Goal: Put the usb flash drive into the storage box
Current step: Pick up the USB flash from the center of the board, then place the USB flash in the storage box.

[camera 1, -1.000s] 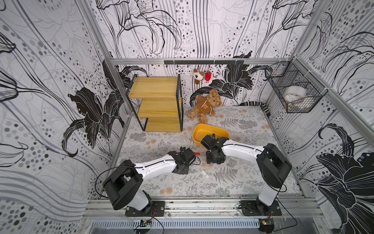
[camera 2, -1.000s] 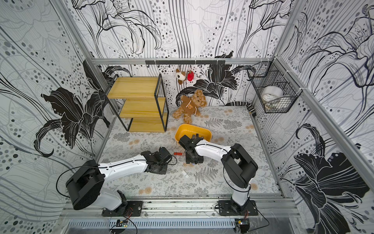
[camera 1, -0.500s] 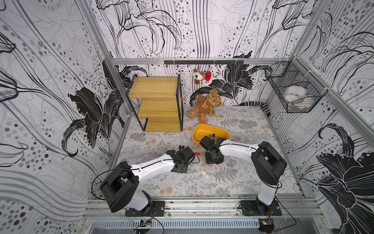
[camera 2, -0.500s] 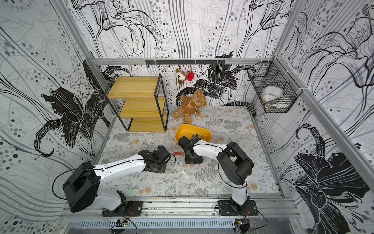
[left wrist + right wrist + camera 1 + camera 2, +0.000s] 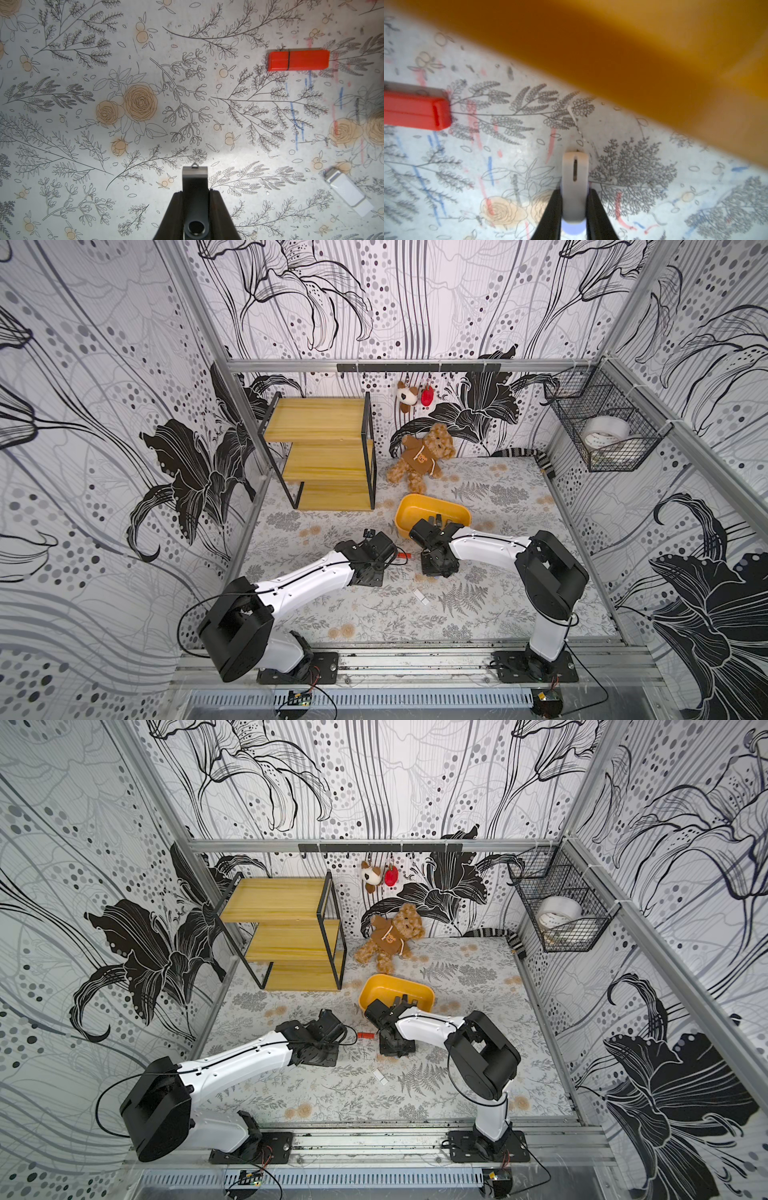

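Both arms gripped flash drives just outside the yellow storage box.
The right gripper had its jaws pinching a pale white flash drive low over the floral mat, just beside the box's near wall. The left gripper was clamped on a dark grey flash drive, a little farther from the box. A red flash drive lay on the mat between them, near the box. A loose white flash drive lay farther out.
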Controlling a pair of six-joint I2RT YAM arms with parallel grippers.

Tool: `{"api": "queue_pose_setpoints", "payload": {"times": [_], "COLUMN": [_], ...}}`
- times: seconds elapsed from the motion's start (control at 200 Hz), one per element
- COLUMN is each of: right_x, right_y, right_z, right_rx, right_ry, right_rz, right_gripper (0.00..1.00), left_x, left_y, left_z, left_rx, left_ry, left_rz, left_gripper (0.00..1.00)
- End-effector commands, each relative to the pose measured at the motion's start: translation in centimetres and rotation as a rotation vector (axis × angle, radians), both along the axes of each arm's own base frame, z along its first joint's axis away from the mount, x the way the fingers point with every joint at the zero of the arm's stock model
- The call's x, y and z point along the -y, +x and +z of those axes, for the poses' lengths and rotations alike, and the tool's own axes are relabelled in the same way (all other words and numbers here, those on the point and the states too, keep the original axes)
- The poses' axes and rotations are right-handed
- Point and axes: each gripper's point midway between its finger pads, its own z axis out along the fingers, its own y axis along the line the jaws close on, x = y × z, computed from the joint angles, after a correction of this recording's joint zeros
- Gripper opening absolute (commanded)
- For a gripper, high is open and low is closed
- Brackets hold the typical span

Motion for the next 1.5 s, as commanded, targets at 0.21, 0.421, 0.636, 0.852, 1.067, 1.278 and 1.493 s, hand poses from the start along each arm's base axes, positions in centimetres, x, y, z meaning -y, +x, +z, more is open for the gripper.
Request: {"api": "queue_pose_setpoints", "payload": {"times": [0.21, 0.421, 0.636, 0.852, 1.067, 1.278, 1.493], "right_x": [0.2, 1.3, 4.3, 7.0, 9.1, 9.7, 9.5], "right_y": [-1.0, -0.3, 0.9, 1.7, 2.1, 2.3, 2.3], "right_z": [4.1, 13.3, 17.7, 18.1, 17.3, 16.8, 16.0], "right_rx": [0.058, 0.217, 0.307, 0.339, 0.332, 0.315, 0.298], "right_ry": [0.045, 0.118, 0.128, 0.129, 0.14, 0.138, 0.138], "right_rz": [-0.017, -0.061, -0.133, -0.202, -0.252, -0.251, -0.239], "right_gripper": [0.0, 0.0, 0.0, 0.0, 0.0, 0.0, 0.0], "left_x": [1.5, 4.1, 9.6, 15.1, 17.0, 16.9, 16.3], "left_y": [4.2, 8.9, 15.1, 20.0, 22.2, 22.3, 23.1], "left_z": [5.5, 8.1, 7.7, 7.7, 4.0, 0.0, -2.0], "left_rx": [0.11, 0.171, 0.194, 0.192, 0.141, 0.098, 0.09], "left_ry": [-0.045, -0.039, -0.108, -0.182, -0.174, -0.13, -0.114], "left_rz": [-0.019, -0.072, -0.135, -0.196, -0.217, -0.215, -0.199], "left_gripper": [0.0, 0.0, 0.0, 0.0, 0.0, 0.0, 0.0]}}
